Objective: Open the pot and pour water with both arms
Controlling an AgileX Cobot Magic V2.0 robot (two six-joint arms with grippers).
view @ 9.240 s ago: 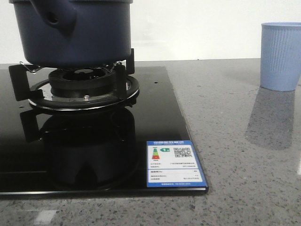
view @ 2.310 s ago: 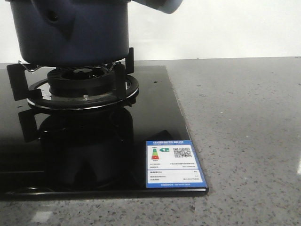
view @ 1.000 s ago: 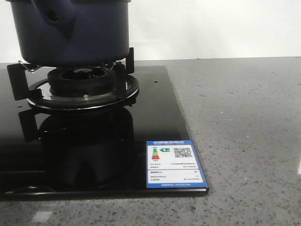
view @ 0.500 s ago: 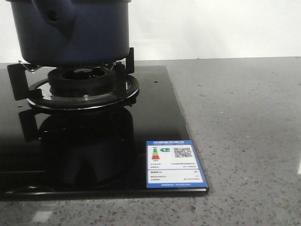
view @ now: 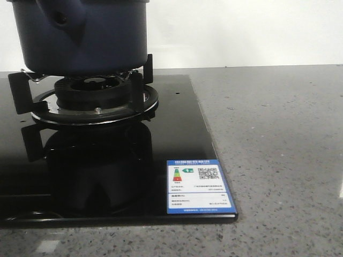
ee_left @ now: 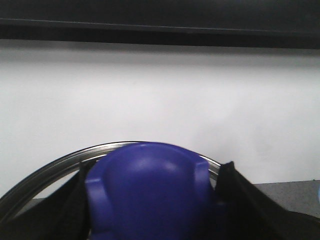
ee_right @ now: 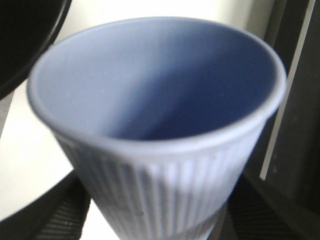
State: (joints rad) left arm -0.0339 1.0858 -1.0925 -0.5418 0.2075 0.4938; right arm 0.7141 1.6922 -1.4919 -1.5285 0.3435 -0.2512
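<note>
A: Start with the big things. What's there?

B: The black glass hob [view: 177, 134] covers the left half of the grey counter [view: 278, 139]. The pot [view: 86, 37] sits on the burner stand [view: 91, 99] at the far left, upright, its stubby handle [view: 64, 19] facing the camera. Its rim is cut off by the top of the front view, so that view doesn't show whether it's open.

A: What has changed?

B: Nine seconds back the pale blue cup [ee_right: 160, 125] stood far right on the counter. That spot is now bare. About two seconds ago a pale blue shape was tipped over the pot's right edge, and since a second ago it has been out of the front view.

A: Where is the cup now?

B: In the right gripper [ee_right: 150, 220], whose dark ribbed fingers press both sides of its base. It looks empty, so I'd judge the pour done.

A: And the left gripper [ee_left: 152, 200]?

B: Clamped on a blue knob [ee_left: 150, 185], with a steel rim [ee_left: 50, 162] curving behind it. That reads as the lid, held off the pot.

A: What's left?

B: Probably setting both back down
</note>
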